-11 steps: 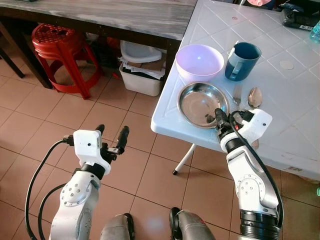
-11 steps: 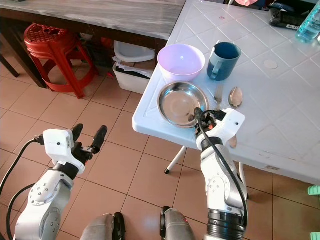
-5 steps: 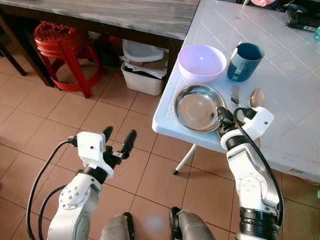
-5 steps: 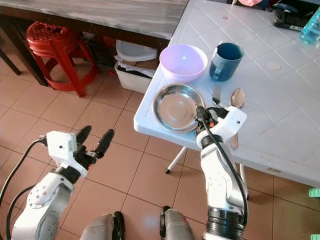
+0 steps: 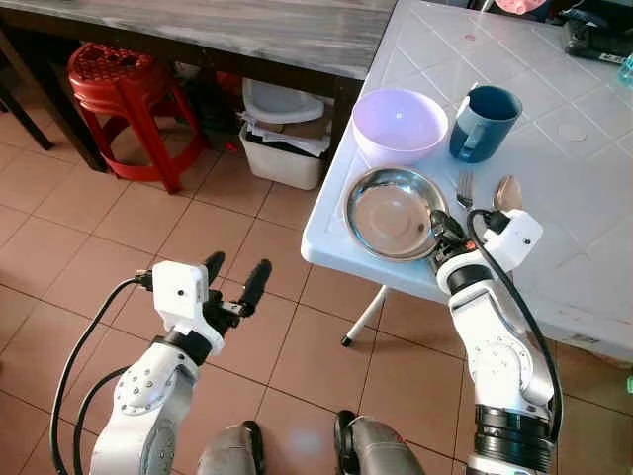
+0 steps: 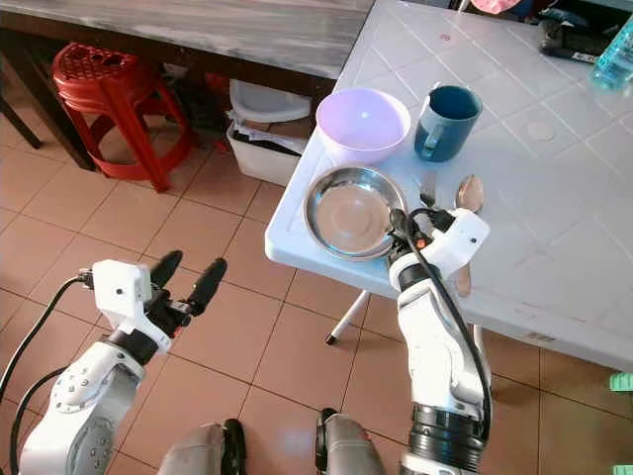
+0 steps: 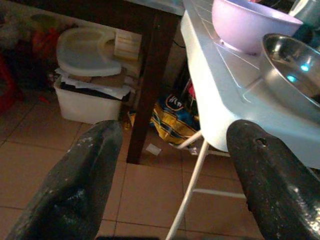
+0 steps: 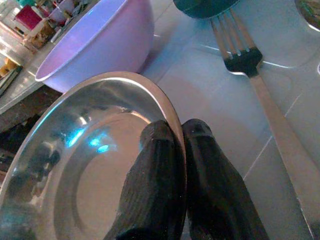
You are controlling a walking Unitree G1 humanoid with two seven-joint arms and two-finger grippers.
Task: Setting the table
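My left hand (image 5: pixel 235 282) hangs released over the floor tiles, fingers spread. My right hand (image 8: pixel 182 150) is clenched on the right rim of the steel plate (image 5: pixel 388 210), which lies flat by the white worktop (image 5: pixel 584 247) edge. A careless tug could slide it off. The fork (image 8: pixel 260 85) beside it points toward the blue mug (image 5: pixel 478 121).

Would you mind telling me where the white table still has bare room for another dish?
The white table is bare right of the spoon and beyond the blue mug. The near-left corner is crowded: steel plate pinched by the right hand, purple bowl, fork.
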